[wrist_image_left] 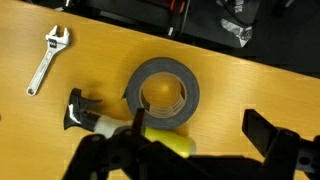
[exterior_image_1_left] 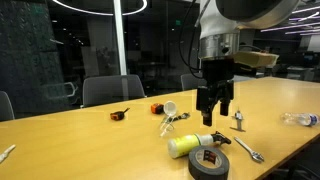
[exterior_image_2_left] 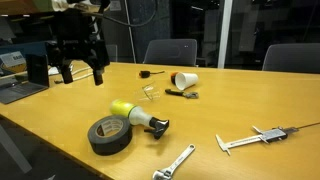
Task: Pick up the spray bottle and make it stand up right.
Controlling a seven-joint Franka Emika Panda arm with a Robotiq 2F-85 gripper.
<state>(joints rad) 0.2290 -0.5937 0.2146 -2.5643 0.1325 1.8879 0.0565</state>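
Observation:
The spray bottle (exterior_image_1_left: 188,146), yellow-green with a dark spray head, lies on its side on the wooden table right beside the black tape roll (exterior_image_1_left: 208,163). It also shows in the other exterior view (exterior_image_2_left: 127,112) and at the bottom of the wrist view (wrist_image_left: 168,142), partly hidden by a finger. My gripper (exterior_image_1_left: 213,108) is open and empty. It hangs above the table, behind the bottle and clear of it. It also appears in an exterior view (exterior_image_2_left: 82,72), and in the wrist view (wrist_image_left: 200,150) its fingers straddle the bottle's base end.
The tape roll (exterior_image_2_left: 109,135) (wrist_image_left: 162,92) touches the bottle. A wrench (exterior_image_1_left: 250,150) (exterior_image_2_left: 172,163) (wrist_image_left: 45,62), a caliper (exterior_image_2_left: 255,138), a white cup (exterior_image_1_left: 170,107) (exterior_image_2_left: 184,80), a clear plastic bottle (exterior_image_1_left: 300,119) and a laptop (exterior_image_2_left: 15,88) lie around. Chairs stand behind the table.

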